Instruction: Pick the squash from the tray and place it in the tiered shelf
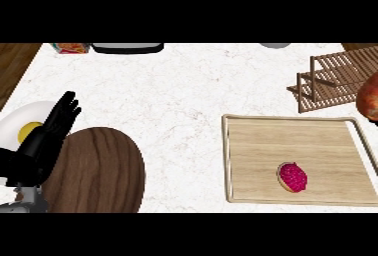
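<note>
squash (369, 101) at rt edge by shelf (331, 82), long axis approx top-bottom (partly cropped)

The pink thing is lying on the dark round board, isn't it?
Not quite. The pink thing is lying on the light wooden tray at the right, not on the dark round board, which is over at the left. The head view shows this.

Place: a kitchen, seen at its worktop.
Surface: white marbled stone counter (170, 95).
Wares: pale square wooden tray (295, 142), slatted brown wooden rack (332, 82), round dark-wood chopping board (103, 170), white plate (26, 112).
Food: pink-topped pastry (293, 176) on the tray.
</note>
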Robot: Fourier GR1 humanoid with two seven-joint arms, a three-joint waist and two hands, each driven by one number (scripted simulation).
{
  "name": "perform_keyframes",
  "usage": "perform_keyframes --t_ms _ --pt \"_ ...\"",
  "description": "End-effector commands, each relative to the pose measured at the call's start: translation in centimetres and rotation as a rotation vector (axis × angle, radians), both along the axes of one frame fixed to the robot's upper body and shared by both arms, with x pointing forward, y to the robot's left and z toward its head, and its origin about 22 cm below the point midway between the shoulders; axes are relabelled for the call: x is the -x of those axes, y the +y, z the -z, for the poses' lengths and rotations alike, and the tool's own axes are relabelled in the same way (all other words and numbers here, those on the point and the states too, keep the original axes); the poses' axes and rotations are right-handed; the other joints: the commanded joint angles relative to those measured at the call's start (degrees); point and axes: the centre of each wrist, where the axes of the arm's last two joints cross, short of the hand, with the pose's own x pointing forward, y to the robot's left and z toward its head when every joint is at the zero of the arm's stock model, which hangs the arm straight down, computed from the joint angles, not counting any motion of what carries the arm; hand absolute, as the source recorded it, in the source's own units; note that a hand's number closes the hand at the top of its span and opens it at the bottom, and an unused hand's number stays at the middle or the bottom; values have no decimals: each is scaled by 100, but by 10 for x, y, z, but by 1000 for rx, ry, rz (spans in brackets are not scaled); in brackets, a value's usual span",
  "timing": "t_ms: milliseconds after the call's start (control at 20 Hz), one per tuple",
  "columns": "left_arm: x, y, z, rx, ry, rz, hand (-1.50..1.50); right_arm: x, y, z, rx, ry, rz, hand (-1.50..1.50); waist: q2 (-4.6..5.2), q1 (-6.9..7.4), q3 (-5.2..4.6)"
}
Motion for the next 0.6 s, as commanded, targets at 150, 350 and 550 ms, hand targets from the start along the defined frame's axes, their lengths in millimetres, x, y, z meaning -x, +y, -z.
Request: perform_keyframes --t_ms 150,350,550 --pt "-1 -14 -2 15 5 29 0 -30 -3 -9 -392 -56 -112 150 27 119 19" --pt "-8 -13 0 9 2 -7 0 -34 10 -21 -681 -91 -267 150 9 28 12" --pt "-7 -4 1 7 -25 -2 0 -65 -4 -30 -726 -99 -196 150 35 110 8"
